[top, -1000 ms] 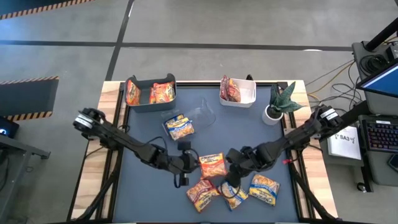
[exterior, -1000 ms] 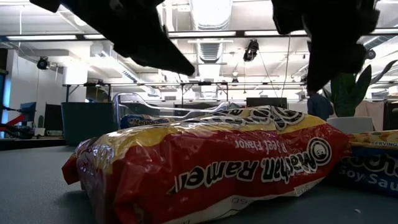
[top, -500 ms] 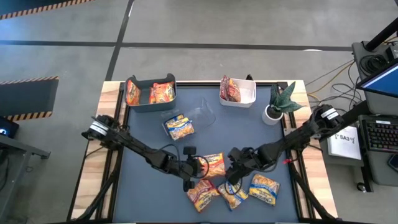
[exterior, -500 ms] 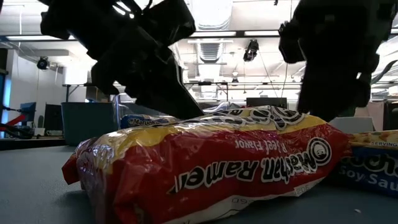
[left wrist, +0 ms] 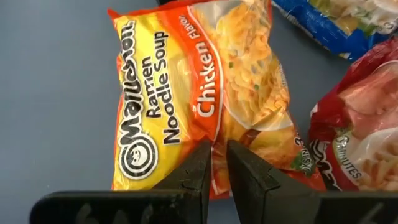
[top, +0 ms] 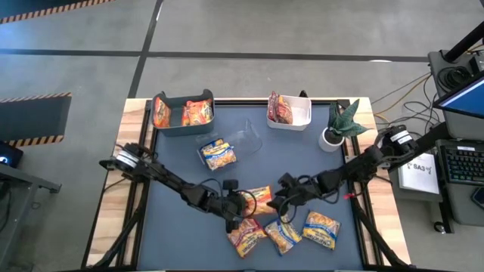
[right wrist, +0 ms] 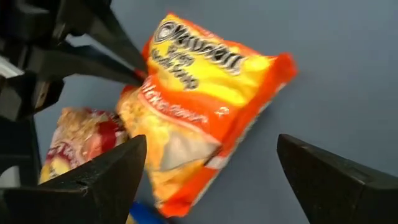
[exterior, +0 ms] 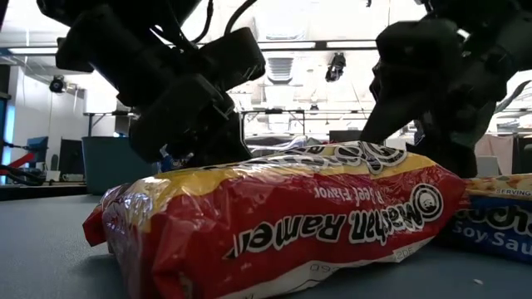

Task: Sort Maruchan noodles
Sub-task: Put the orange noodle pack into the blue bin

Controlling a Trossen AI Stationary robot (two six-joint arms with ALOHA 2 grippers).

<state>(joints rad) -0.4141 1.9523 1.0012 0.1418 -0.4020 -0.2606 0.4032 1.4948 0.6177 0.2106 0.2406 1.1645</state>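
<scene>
Red packet (left wrist: 357, 124) cut off by left wrist view's edge, flavour unreadable; blue packet (exterior: 499, 218) cropped at low view's edge; bin (top: 184, 113) contents too small to read from above.

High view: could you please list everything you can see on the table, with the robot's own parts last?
Table: one, dark mat, wooden edges.
Dark bin: one, far left; holds orange binned packets, count unclear.
White bin: one, far middle; holds a dark red binned packet.
Clear bin: one, between the bins.
Plant: one, green, white pot, far right.
Blue-yellow packets: three, one in the clear bin, two near side.
Red packet: one, near side.
Orange packet: one, centre.
Left end effector: shut on the orange packet's edge.
Right end effector: open, over the same packet.
</scene>
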